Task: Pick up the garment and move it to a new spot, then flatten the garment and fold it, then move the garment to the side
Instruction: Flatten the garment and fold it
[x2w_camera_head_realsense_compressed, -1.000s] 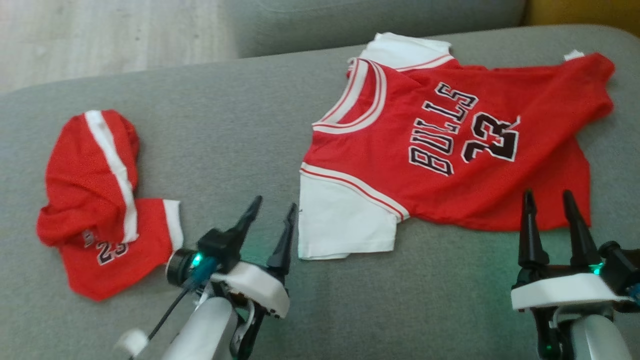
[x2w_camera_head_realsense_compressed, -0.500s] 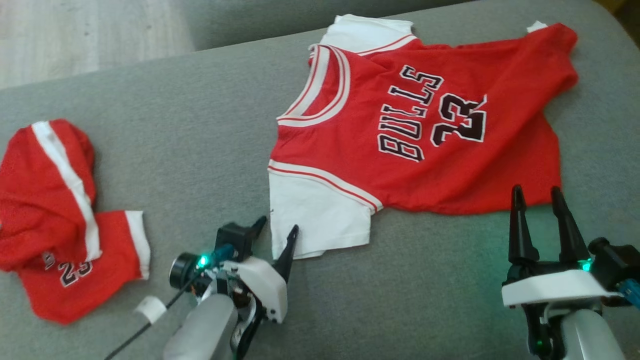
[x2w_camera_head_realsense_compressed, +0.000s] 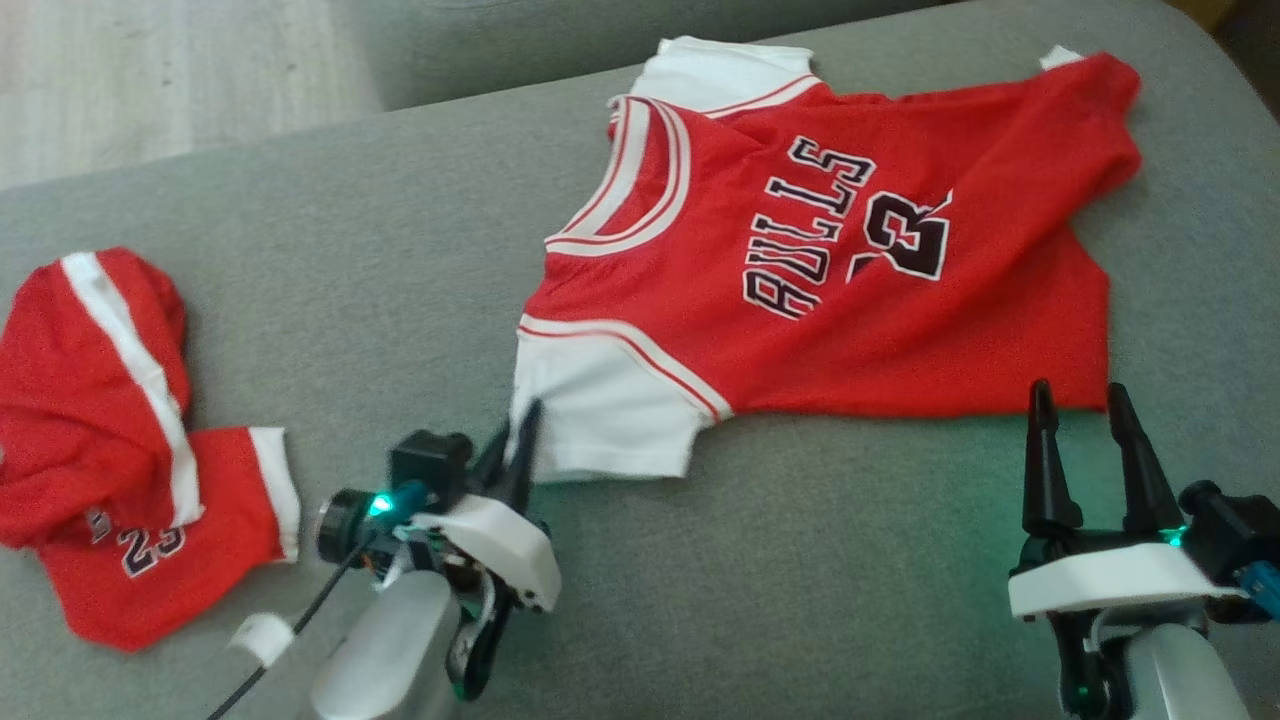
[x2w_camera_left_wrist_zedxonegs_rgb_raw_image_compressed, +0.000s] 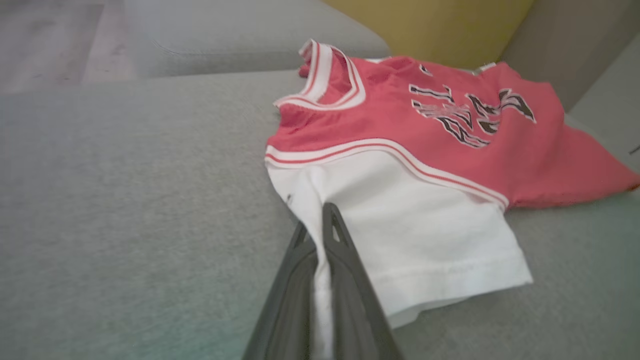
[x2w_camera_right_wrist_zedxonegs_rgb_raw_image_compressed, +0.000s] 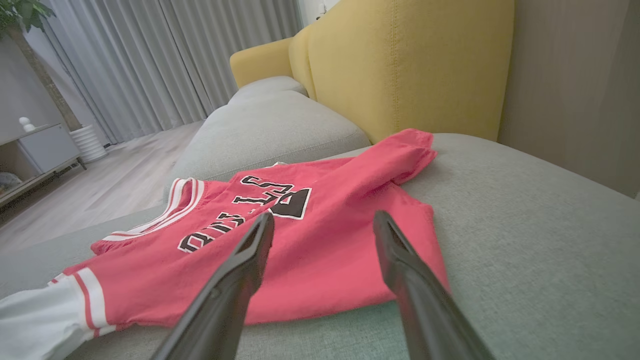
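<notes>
Garment (x2w_camera_head_realsense_compressed: 850, 300): a red basketball jersey with white short sleeves, a striped white-and-red collar and black "BULLS 23" lettering. It lies chest-up and mostly spread on the grey fabric sofa seat (x2w_camera_head_realsense_compressed: 350, 250), collar toward the robot's left and hem toward its right. The far hem corner is rumpled and bunched.

Left claw (x2w_camera_head_realsense_compressed: 515, 425), long dark fingers, is pinched closed on the edge of the near white sleeve (x2w_camera_left_wrist_zedxonegs_rgb_raw_image_compressed: 400, 250); in the left wrist view a strip of white cloth shows between the two fingers (x2w_camera_left_wrist_zedxonegs_rgb_raw_image_compressed: 345, 270). Right claw (x2w_camera_head_realsense_compressed: 1078, 400) stands spread apart and holds nothing, its tips just at the near edge of the red hem; the right wrist view looks between its fingers (x2w_camera_right_wrist_zedxonegs_rgb_raw_image_compressed: 235, 280) across the body of the garment.

Around it: a second piece of red clothing with a white stripe and a small "23" (x2w_camera_head_realsense_compressed: 120, 450), crumpled, lies well apart on the same seat to the robot's left. A mustard-yellow sofa backrest (x2w_camera_right_wrist_zedxonegs_rgb_raw_image_compressed: 410, 65) rises behind the hem end. Pale wood floor (x2w_camera_head_realsense_compressed: 150, 80) lies beyond the seat, with grey curtains (x2w_camera_right_wrist_zedxonegs_rgb_raw_image_compressed: 200, 50) farther off.
</notes>
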